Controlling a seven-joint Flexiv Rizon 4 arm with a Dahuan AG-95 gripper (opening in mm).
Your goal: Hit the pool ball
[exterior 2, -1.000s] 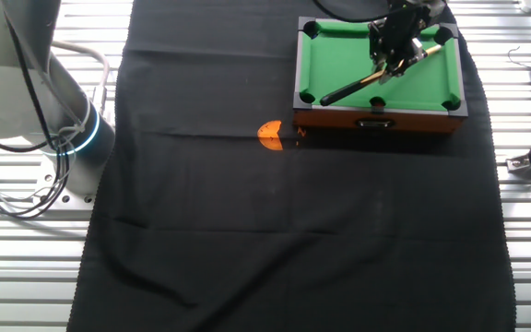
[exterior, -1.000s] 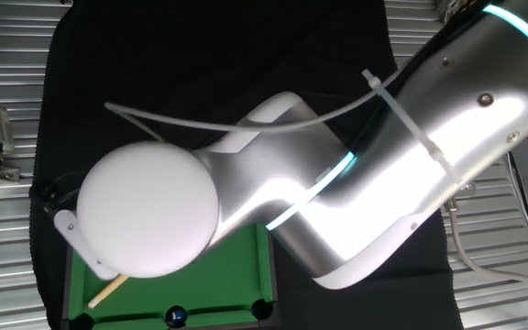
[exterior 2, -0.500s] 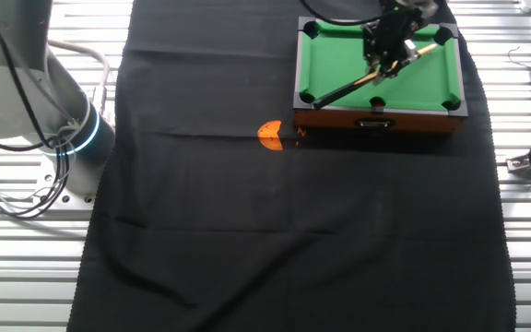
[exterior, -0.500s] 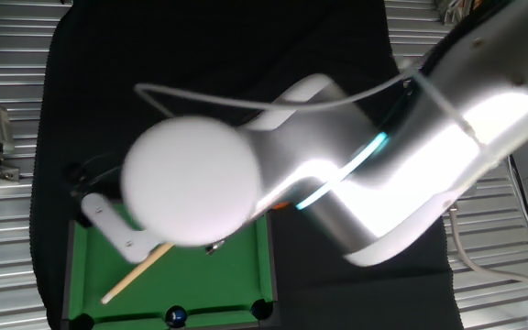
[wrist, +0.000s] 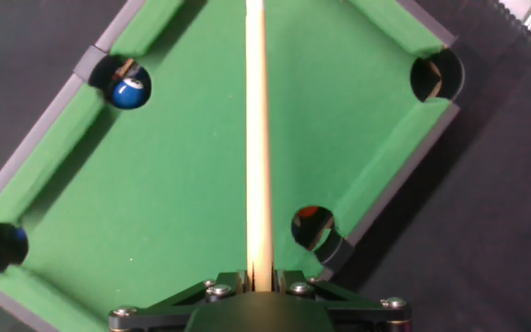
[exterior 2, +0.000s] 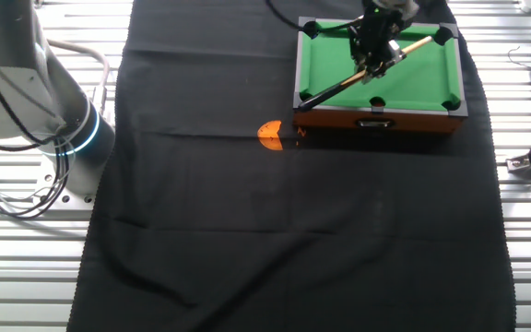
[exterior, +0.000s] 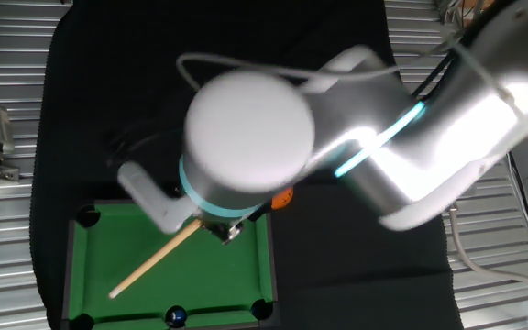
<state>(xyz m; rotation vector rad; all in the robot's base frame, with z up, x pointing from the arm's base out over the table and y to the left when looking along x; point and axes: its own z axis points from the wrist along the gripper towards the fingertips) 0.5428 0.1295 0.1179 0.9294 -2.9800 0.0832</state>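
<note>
Your claw (wrist: 256,288) is clamped on the wooden cue (wrist: 255,138), and over the last second it has shifted a little over the green pool table (wrist: 192,184). The red pool ball (wrist: 310,214) now sits down in a side pocket, just beside the cue shaft. A blue ball (wrist: 129,90) rests at the other side pocket. The hit looks done.

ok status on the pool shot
Gripper shut on cue. Red ball not clear, only a reddish glint in the pocket right of cue. Blue ball at another pocket, clear of the cue.
</note>
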